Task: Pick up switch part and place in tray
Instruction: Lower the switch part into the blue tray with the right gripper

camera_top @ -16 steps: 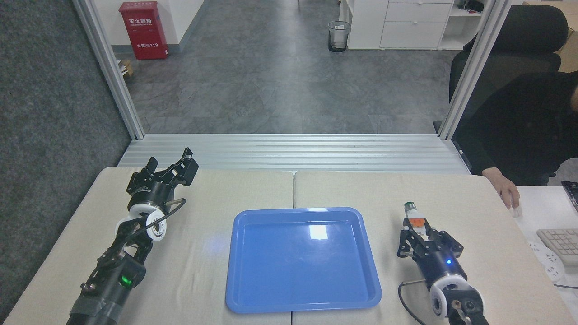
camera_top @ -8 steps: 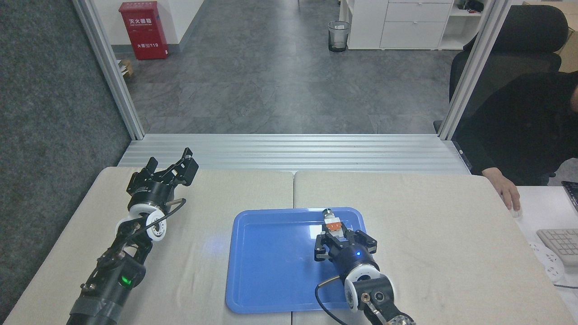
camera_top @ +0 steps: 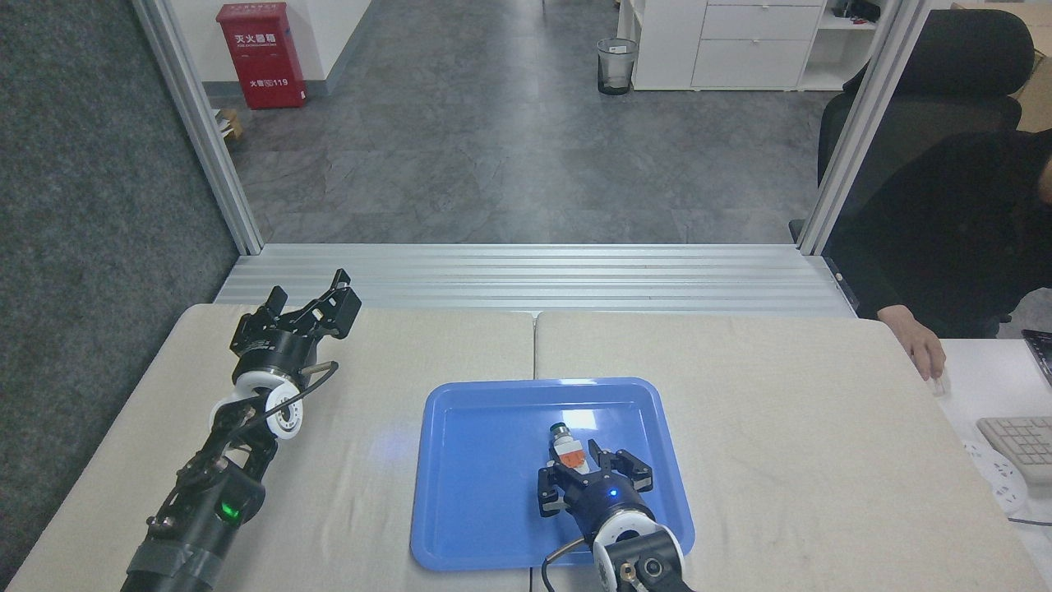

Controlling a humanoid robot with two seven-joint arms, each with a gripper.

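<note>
Moved: right gripper [camera_top: 575,467] is drawing back over the blue tray [camera_top: 460,526], nearer its middle.
Grip: clamping the switch part [camera_top: 567,446].
Left gripper [camera_top: 325,306]: resting, jaws spread.

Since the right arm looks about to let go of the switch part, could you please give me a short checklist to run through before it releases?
1. Switch part held in the right pincer: ok.
2. Right pincer inside the rim of the tray: ok.
3. Tray floor around the drop spot bare: ok.
4. Part low enough to release without bouncing: cannot tell, height above the tray is not readable from this single view.
5. Left pincer off the tray, on the table's far left: ok.
6. Person's hand away from the tray, at the table's right edge: ok.
</note>
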